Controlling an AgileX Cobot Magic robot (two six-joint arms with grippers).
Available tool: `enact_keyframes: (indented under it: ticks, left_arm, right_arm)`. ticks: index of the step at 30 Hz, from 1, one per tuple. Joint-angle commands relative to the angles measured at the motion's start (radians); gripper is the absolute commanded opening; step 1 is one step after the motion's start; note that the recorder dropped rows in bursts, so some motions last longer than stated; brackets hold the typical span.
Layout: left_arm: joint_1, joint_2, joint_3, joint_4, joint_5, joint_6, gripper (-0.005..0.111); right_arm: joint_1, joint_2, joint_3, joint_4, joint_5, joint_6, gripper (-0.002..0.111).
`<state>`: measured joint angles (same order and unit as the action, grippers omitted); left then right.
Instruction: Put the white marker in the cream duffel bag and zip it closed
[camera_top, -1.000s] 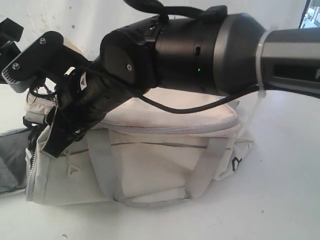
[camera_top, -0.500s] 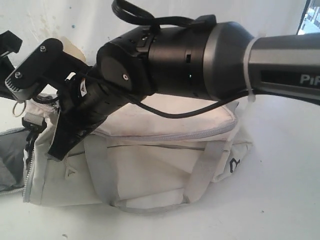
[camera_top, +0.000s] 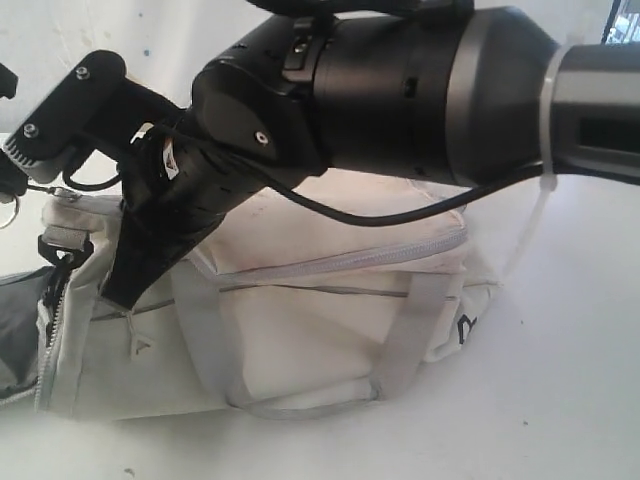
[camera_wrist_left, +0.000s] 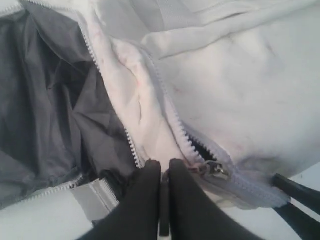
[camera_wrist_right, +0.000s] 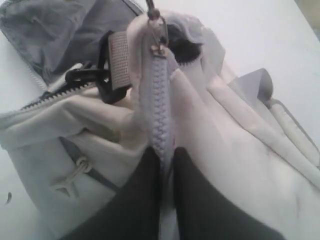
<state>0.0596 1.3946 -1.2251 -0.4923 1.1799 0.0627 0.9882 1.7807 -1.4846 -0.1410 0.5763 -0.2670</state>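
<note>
Our left fingers (camera_wrist_left: 145, 200) are squeezed together on the zipper pull cord of the cream duffel bag (camera_wrist_left: 240, 85), with the zipper slider (camera_wrist_left: 216, 170) just beside them. Our right fingers (camera_wrist_right: 145, 195) are clamped on the zipped seam, the slider farther along it beyond their tips. Past the left fingers the mouth gapes on grey lining (camera_wrist_left: 45, 100). Pulling could snag that slack cloth in the teeth, or the seam could slip free. We count one bag, one slider and two pairs of fingers. No white marker is in view; it is perhaps inside.
</note>
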Motion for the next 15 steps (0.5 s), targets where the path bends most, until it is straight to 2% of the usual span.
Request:
enact_keyframes:
  ticks: [1,7,15]
  left_arm:
    - [0.058,-0.009,-0.010,0.132,-0.092,-0.006,0.000]
    - [0.060,-0.009,-0.010,0.227,-0.103,-0.008,0.000]
    - [0.060,-0.009,-0.010,0.229,-0.090,-0.044,0.000]
  right_arm:
    - [-0.013,-0.025,0.008,-0.039,0.117,-0.055,0.000]
    - [-0.013,-0.025,0.008,-0.070,0.194,-0.115,0.000]
    - [-0.015,-0.047,0.008,-0.049,0.232,-0.090,0.000]
